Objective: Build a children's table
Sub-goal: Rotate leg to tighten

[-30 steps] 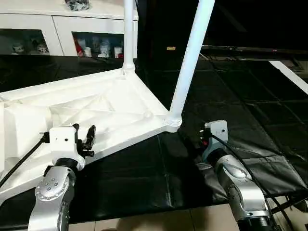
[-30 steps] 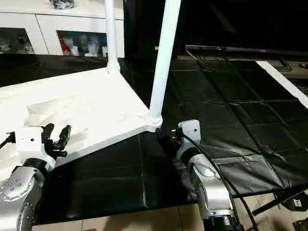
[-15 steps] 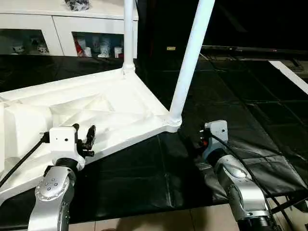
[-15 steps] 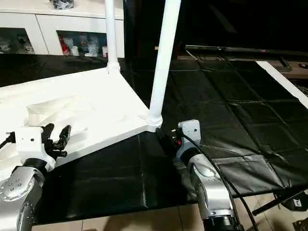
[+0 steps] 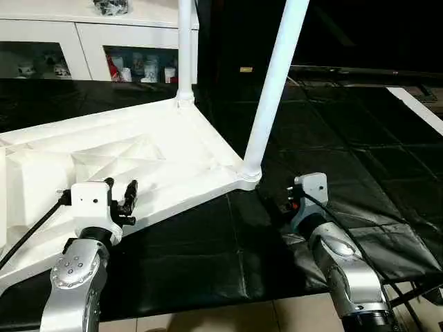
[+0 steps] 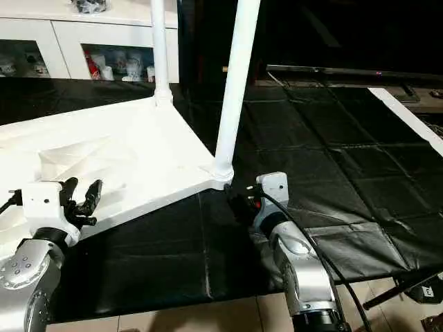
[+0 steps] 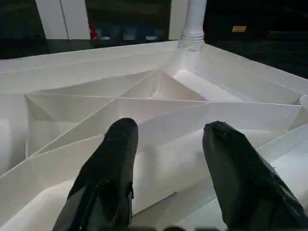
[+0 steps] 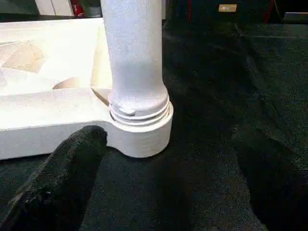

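Table top lies ribs-up on the black mat, two legs planted in its far and near corners. Left claw hovers half open over the near rim, gripping nothing. Right claw gapes wide, empty, low on the mat just beside the near leg's socket. My worry: a careless swing of that right claw could knock the leg askew or shove the top along the slick mat. A cabinet stands behind, well apart, and the upright legs crowd any reach across.

White kids' table upside down, ribbed underside up, 2 legs upright.
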`<state>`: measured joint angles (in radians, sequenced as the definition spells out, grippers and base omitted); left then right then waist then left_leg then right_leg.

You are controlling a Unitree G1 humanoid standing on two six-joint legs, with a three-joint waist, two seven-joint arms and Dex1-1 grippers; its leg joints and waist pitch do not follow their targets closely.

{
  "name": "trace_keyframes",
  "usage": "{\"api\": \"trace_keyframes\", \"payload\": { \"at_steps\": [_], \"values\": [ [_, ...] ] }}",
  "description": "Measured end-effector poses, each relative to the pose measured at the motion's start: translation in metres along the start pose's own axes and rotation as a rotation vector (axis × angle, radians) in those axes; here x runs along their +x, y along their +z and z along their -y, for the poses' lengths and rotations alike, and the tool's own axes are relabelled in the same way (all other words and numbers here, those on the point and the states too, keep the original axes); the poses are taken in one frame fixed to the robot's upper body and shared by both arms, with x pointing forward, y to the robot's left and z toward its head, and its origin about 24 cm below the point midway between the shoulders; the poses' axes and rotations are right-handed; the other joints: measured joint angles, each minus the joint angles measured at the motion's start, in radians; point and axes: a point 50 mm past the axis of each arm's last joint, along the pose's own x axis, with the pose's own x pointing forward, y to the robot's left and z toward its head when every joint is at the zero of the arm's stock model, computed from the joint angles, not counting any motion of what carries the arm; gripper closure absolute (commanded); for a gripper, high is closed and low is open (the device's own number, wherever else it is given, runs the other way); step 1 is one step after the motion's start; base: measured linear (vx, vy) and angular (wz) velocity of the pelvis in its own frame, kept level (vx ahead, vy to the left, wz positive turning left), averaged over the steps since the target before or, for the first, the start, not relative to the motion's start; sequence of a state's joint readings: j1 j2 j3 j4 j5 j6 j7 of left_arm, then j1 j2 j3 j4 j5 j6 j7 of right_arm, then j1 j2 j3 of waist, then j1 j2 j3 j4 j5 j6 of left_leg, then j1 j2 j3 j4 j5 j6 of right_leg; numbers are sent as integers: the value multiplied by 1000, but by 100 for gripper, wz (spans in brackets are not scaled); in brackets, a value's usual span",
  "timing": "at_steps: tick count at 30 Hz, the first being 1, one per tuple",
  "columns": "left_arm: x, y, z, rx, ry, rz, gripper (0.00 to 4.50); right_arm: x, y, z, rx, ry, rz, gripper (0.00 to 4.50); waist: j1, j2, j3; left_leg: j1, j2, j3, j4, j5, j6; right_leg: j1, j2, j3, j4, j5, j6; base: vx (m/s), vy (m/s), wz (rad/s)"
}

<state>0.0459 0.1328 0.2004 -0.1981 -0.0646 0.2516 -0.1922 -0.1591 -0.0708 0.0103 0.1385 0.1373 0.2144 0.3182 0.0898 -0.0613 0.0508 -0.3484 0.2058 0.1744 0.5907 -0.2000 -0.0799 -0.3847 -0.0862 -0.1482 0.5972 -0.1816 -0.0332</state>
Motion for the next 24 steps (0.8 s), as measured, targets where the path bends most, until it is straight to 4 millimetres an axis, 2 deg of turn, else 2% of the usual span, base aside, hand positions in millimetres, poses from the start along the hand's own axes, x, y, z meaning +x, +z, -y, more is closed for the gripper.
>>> {"api": "trace_keyframes", "payload": {
  "at_steps": [24],
  "values": [
    [0, 0, 0, 0, 0, 0, 203, 0, 0, 0, 0, 0, 0, 0, 0, 0, 0, 0, 0, 0, 0, 0, 0, 0, 0, 0, 0, 0, 0, 0, 0, 0]
  ]
}}
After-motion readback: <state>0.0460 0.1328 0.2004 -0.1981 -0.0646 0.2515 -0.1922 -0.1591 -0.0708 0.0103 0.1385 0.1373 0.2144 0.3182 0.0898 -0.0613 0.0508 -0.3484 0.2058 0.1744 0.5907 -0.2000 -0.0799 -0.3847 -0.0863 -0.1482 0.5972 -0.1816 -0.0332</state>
